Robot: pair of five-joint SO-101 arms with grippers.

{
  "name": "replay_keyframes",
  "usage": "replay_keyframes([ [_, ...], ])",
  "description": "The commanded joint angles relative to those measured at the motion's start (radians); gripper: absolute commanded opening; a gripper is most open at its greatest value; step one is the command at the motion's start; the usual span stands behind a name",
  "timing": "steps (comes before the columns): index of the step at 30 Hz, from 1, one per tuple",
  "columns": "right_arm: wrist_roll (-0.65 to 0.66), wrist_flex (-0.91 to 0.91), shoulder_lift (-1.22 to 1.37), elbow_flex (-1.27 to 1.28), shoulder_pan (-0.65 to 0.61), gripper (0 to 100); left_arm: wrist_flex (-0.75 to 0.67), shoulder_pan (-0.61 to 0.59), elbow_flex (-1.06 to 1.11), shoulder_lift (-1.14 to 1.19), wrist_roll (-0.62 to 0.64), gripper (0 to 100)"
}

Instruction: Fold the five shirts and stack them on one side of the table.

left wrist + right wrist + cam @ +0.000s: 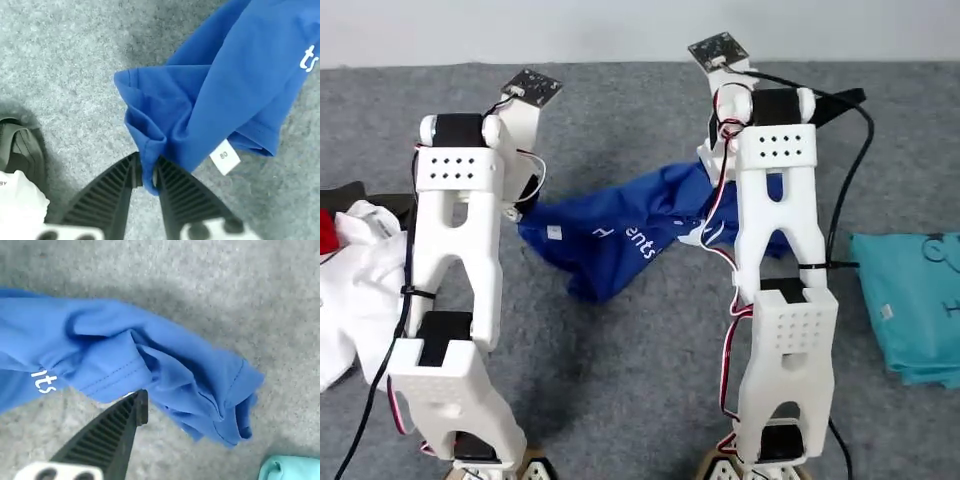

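Surface: grey, carpet-like table top [620, 380]; pale wall strip [620, 30] along the far edge.
Arms: two white arms side by side. The left arm [455, 300] is on the side of the unfolded pile, the right arm [780, 250] on the side of the folded stack.
Blue shirt [610, 240]: crumpled, strung out between the two arms over the middle of the table, far from folded. It carries white lettering [638, 240] and a small white tag [224, 156] near its lower edge.
Left gripper [147, 175]: clenched on a bunched fold of the blue shirt [225, 90]. Cloth is pinched between the two black ribbed fingers [110, 195], with the hem corner hanging just above them.
Right gripper [140, 402]: above the other end of the blue shirt [150, 355], cloth lying below it. It is open and grips nothing.
Teal shirt [910, 300]: folded flat at the table's edge on the right arm's side, well apart from the blue one; its corner [290, 469] shows in the right wrist view.
White shirt [360, 280]: loose heap at the opposite edge, beside the left arm.
Other cloth: a dark garment [350, 193] and a red piece [328, 232] touching the white heap.
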Motion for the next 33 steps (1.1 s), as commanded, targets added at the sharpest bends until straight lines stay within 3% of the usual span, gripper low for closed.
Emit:
replay_keyframes([
  [1, 0.031, 0.039, -0.013, -0.003, -0.002, 95.3, -0.005, 0.006, -0.002, -0.057, -0.008, 1],
  [11, 0.071, 0.051, -0.013, 0.029, 0.021, 95.2, -0.005, 0.008, -0.002, -0.057, -0.008, 1],
  [17, 0.009, 0.016, -0.013, 0.026, 0.028, 95.2, -0.002, 0.061, -0.002, -0.057, -0.008, 1],
  [24, 0.029, 0.013, -0.008, 0.029, 0.042, 95.2, 0.000, 0.098, -0.002, -0.057, -0.008, 1],
  [33, 0.037, -0.008, 0.163, 0.028, 0.041, 95.2, 0.000, 0.100, -0.002, -0.057, -0.008, 1],
])
